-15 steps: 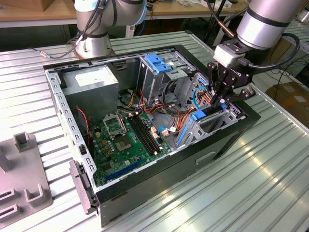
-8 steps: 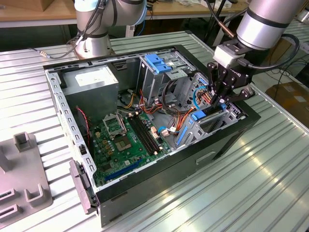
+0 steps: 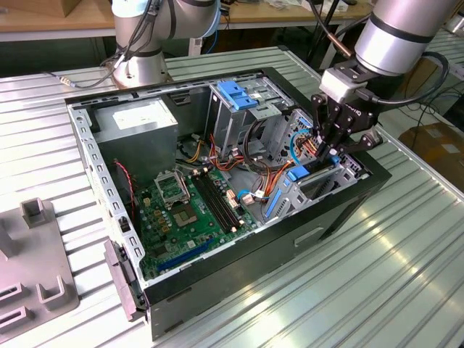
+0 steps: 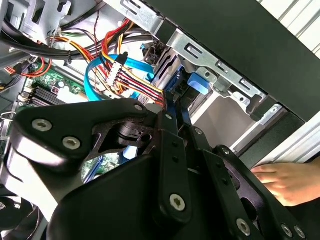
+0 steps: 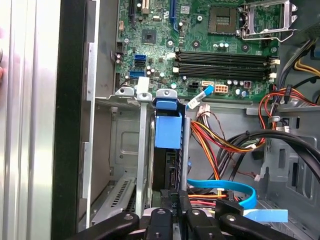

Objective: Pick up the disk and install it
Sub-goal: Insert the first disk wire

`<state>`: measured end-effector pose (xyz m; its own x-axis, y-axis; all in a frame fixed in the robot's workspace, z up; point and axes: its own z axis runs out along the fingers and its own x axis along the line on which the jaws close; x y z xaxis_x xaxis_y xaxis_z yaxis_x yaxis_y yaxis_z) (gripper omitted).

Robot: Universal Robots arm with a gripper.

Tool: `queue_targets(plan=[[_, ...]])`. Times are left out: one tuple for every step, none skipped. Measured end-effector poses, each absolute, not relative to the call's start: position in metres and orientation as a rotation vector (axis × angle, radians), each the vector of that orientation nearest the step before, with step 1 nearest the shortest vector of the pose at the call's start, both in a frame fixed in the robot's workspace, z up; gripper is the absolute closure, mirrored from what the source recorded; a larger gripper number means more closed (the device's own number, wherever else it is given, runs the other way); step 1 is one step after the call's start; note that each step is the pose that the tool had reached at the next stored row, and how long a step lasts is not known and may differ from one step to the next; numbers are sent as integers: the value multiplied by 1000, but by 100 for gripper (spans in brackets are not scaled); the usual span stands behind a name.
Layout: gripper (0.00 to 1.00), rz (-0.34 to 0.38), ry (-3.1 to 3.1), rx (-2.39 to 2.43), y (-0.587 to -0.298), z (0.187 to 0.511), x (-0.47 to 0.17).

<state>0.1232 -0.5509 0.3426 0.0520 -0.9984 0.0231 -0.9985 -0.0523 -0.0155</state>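
A ribbed metal table (image 3: 377,275) carries the open computer case (image 3: 239,268); a grey fixture plate (image 3: 32,283) (with upright blocks) lies beside the case.

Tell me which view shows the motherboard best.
The exterior view: the motherboard lies nearly whole on the floor of the open case, with socket and memory slots visible. The first wrist view shows a sharp but partial stretch of it. The second wrist view catches a sliver behind cables and the gripper.
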Motion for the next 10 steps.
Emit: queue_targets(plan=[[83,43,-2160,2275,-551,342,123],[83,43,-2160,2274,-551,340,123],[83,43,-2161,2274,-551,340,123],[83,43,-2161,2273,-552,339,123],[83,43,-2161,2273,-552,339,123],[83,43,-2161,2273,-552,339,123],[83,43,-2161,2273,-552,339,123],[83,43,-2161,2273,-552,339,123],[83,43,-2161,2273,-552,339,123],[82,42,-2162,2274,-552,339,123]])
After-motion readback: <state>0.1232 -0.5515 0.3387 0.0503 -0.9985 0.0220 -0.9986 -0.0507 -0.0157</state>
